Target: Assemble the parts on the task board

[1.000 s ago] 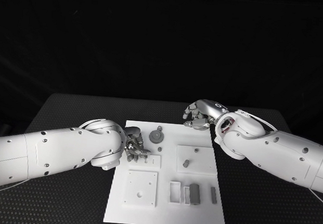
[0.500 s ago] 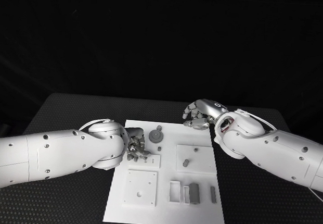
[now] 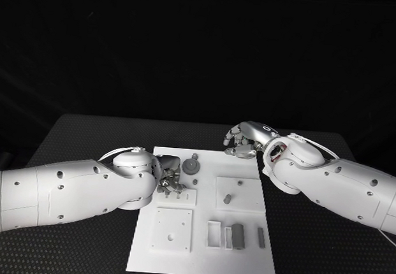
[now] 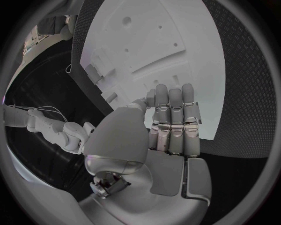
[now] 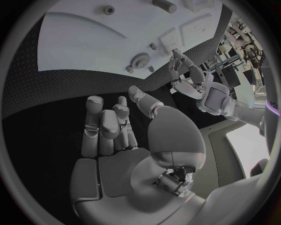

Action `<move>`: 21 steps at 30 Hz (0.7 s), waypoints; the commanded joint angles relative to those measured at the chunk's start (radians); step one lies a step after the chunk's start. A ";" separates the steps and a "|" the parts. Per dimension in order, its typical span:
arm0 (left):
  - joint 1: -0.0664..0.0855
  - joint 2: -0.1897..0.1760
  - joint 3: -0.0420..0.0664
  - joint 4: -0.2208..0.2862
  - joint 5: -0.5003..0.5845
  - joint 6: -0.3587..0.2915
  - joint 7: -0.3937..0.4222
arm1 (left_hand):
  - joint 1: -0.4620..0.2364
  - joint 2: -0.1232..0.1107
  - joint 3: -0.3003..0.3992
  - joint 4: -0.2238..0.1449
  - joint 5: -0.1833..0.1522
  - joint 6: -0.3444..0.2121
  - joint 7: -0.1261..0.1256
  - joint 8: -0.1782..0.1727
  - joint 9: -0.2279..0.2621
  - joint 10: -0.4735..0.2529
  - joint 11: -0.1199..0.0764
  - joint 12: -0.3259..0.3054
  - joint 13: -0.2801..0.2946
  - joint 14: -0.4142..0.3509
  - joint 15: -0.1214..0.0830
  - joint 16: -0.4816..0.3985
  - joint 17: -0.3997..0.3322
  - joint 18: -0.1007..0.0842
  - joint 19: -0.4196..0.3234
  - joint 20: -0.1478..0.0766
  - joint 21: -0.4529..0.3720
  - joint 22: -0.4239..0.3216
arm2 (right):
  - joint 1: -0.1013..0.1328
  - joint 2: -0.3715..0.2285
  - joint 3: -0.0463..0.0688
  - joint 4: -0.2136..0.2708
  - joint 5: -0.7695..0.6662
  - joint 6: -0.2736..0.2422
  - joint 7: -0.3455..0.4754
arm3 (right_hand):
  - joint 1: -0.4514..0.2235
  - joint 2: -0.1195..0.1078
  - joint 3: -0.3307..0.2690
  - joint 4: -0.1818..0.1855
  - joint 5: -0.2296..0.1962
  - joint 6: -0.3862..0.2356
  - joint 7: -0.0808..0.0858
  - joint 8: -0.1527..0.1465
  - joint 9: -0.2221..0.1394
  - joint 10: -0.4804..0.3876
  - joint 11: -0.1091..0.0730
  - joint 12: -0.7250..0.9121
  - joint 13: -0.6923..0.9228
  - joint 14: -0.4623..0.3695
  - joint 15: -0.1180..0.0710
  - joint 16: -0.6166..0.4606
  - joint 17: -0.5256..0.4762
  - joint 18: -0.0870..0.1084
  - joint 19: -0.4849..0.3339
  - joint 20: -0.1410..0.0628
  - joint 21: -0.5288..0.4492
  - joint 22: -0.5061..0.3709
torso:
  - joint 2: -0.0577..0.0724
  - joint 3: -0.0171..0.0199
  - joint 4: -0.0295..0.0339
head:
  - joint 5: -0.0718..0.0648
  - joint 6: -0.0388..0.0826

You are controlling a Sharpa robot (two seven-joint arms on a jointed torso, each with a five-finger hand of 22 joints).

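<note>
The left hand (image 3: 167,180) is hovering over the far-left part of the white board (image 3: 202,265), fingers straight and pressed together, apparently holding something small. A grey gear (image 3: 191,168) is lying on the board just beyond those fingers, nearer this hand. The right hand (image 3: 242,140) is hanging past the board's far edge, fingers loosely curled and empty. The left arm is hiding whatever lies beneath its hand.

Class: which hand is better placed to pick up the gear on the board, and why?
Probably the left hand: its fingers are over the board beside the gear. The right hand is curled at the board's far edge, over the table.
</note>
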 commanded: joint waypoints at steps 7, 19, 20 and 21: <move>-0.013 0.011 -0.001 -0.006 -0.066 0.011 -0.001 | -0.006 -0.004 0.035 -0.040 -0.002 0.099 -0.097 0.005 0.004 -0.005 -0.011 0.005 0.002 0.000 -0.005 0.008 -0.004 0.013 0.003 -0.002 0.004 0.003 | 0.000 -0.002 0.000 0.003 -0.002 0.014 -0.002 | -0.003 -0.009 0.001 0.007 0.002 0.008 0.017 -0.005 0.000 -0.004 0.004 -0.007 -0.002 -0.003 -0.002 -0.003 -0.001 0.016 -0.002 -0.006 -0.004 0.013 | 0.001 -0.0009 -0.0023 | -0.004 -0.005; -0.028 0.022 -0.001 -0.021 -0.103 0.010 0.004 | -0.030 -0.009 0.046 -0.044 -0.022 0.098 -0.097 0.004 0.007 -0.007 -0.011 0.006 0.002 -0.004 -0.005 0.017 -0.017 0.012 0.003 -0.003 0.000 0.009 | 0.000 -0.002 0.000 0.003 -0.002 0.016 -0.004 | -0.003 -0.010 0.001 0.008 0.002 0.008 0.017 -0.006 0.000 -0.004 0.004 -0.007 -0.002 -0.003 -0.002 -0.003 -0.001 0.016 -0.002 -0.005 -0.005 0.013 | 0.000 -0.0016 0.0000 | -0.008 -0.010; -0.029 0.023 -0.001 -0.022 -0.107 0.011 0.005 | -0.031 -0.009 0.046 -0.044 -0.022 0.098 -0.097 0.003 0.007 -0.007 -0.011 0.006 0.002 -0.004 -0.005 0.018 -0.017 0.012 0.003 -0.003 0.000 0.010 | 0.000 -0.002 0.000 0.003 -0.002 0.016 -0.004 | -0.004 -0.010 0.001 0.008 0.002 0.008 0.017 -0.006 0.000 -0.004 0.004 -0.007 -0.002 -0.003 -0.002 -0.003 -0.001 0.016 -0.002 -0.005 -0.005 0.013 | 0.000 -0.0017 -0.0004 | -0.009 -0.010; -0.030 0.024 -0.001 -0.023 -0.107 0.012 0.005 | -0.033 -0.010 0.047 -0.044 -0.022 0.098 -0.097 0.003 0.007 -0.007 -0.011 0.006 0.002 -0.005 -0.005 0.018 -0.018 0.012 0.003 -0.003 0.000 0.010 | 0.000 -0.002 0.000 0.002 -0.002 0.016 -0.004 | -0.004 -0.010 0.001 0.009 0.002 0.007 0.017 -0.006 0.000 -0.004 0.004 -0.007 -0.002 -0.003 -0.002 -0.003 -0.001 0.016 -0.002 -0.005 -0.005 0.013 | 0.000 -0.0018 -0.0008 | -0.009 -0.010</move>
